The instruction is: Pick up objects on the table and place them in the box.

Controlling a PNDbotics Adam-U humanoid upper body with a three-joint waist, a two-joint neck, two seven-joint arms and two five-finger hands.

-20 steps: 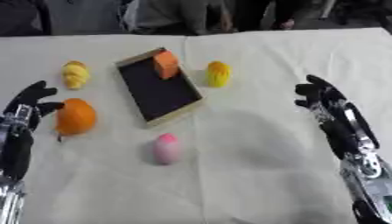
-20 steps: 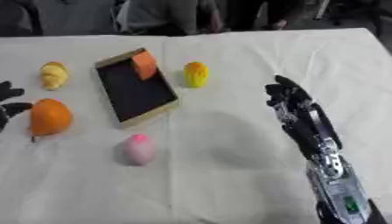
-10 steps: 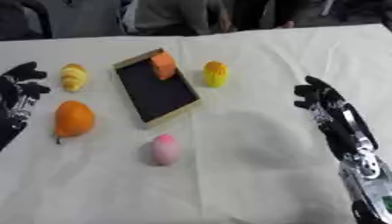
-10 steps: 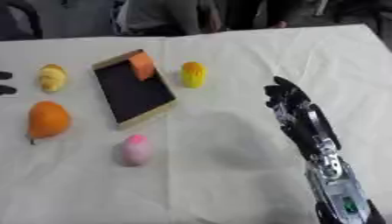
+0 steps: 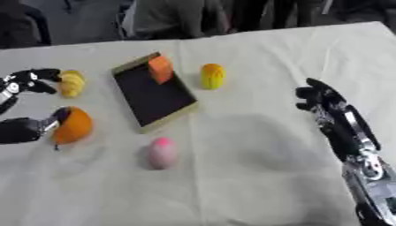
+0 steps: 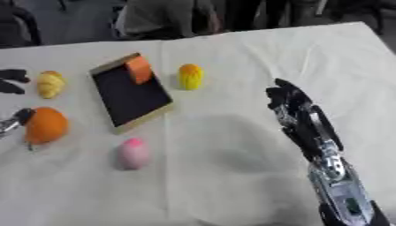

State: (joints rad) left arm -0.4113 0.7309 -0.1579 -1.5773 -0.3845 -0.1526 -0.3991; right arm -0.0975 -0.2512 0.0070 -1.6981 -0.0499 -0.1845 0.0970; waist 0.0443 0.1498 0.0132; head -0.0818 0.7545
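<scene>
Left robot hand hovers at the counter's left edge, fingers open and holding nothing, beside a yellow croissant-shaped item. An orange lies just below it. Right robot hand hovers open on the opposite side, well apart from the box, an orange block, a yellow fruit and a pink peach.
</scene>
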